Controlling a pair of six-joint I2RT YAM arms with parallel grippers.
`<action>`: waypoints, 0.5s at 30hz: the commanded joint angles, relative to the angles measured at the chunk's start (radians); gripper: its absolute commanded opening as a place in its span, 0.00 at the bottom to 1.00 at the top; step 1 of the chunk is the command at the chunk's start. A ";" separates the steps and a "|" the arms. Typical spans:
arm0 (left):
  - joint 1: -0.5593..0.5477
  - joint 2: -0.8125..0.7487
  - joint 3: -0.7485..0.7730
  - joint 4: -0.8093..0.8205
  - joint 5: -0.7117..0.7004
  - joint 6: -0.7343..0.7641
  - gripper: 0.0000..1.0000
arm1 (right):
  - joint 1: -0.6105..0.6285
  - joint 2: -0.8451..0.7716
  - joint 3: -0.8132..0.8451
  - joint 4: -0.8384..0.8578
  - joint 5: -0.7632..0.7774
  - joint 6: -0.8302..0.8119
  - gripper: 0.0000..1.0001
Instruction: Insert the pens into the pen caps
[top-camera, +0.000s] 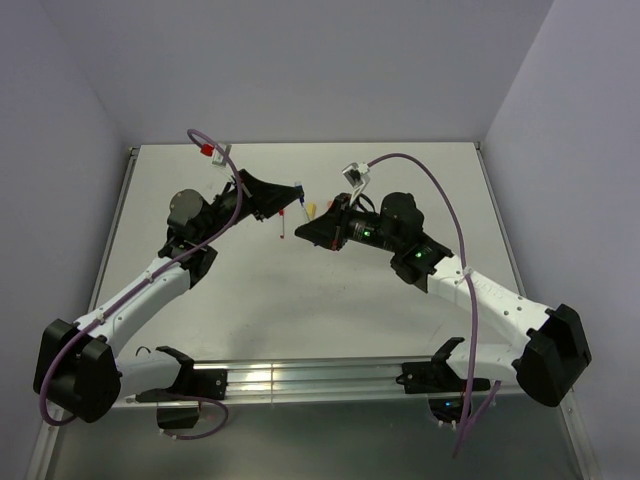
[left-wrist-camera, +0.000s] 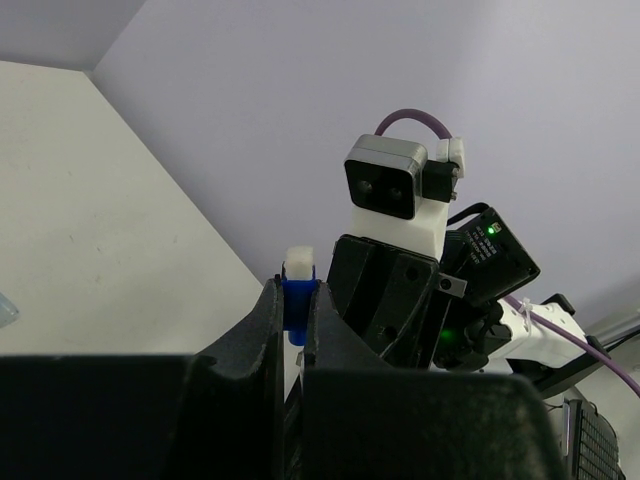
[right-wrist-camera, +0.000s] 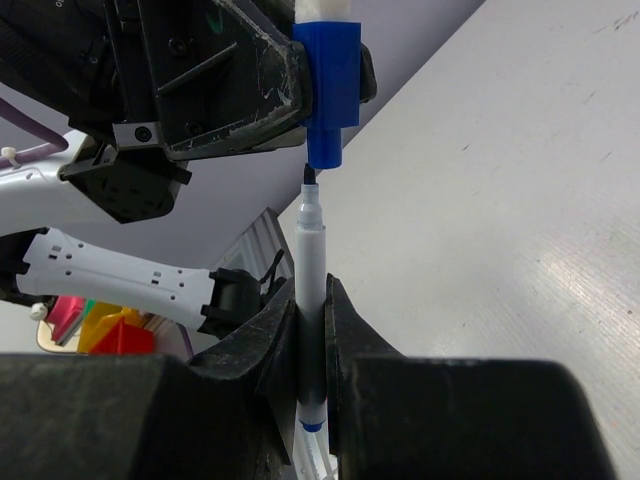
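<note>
Lavender walls close in on three sides of the pale table (top-camera: 400, 290), which has a metal rim along its left edge and a rail across its near edge. Both arms reach inward and meet above the middle of the table, and a wide stretch of table shows between them and the far wall.

The left gripper (left-wrist-camera: 297, 315) is clamped on a dark-blue cap (left-wrist-camera: 297, 298), and a white stub stands out above the cap. The right gripper (right-wrist-camera: 312, 310) is clenched around a thin white pen (right-wrist-camera: 309, 255), which it holds low on the barrel so that most of the barrel and the dark tip stick out past the fingers.

From the right wrist, the pen points straight at the cap's (right-wrist-camera: 330, 80) open end. The tip sits just at the mouth, and it is hard to tell whether they touch. The two line up closely.

From above, the left gripper (top-camera: 297, 193) and right gripper (top-camera: 305, 228) sit nearly nose to nose. A small yellow piece (top-camera: 311, 210) and a thin red-ended stick (top-camera: 284, 228) show just beside them — too small to tell more.
</note>
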 joint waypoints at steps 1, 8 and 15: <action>-0.019 0.005 0.008 0.052 0.038 0.016 0.00 | -0.018 -0.044 0.011 0.036 0.032 -0.020 0.00; -0.025 -0.005 0.008 0.047 0.036 0.024 0.00 | -0.029 -0.050 0.008 0.034 0.037 -0.017 0.00; -0.036 -0.002 0.011 0.041 0.045 0.035 0.00 | -0.035 -0.051 0.006 0.034 0.035 -0.015 0.00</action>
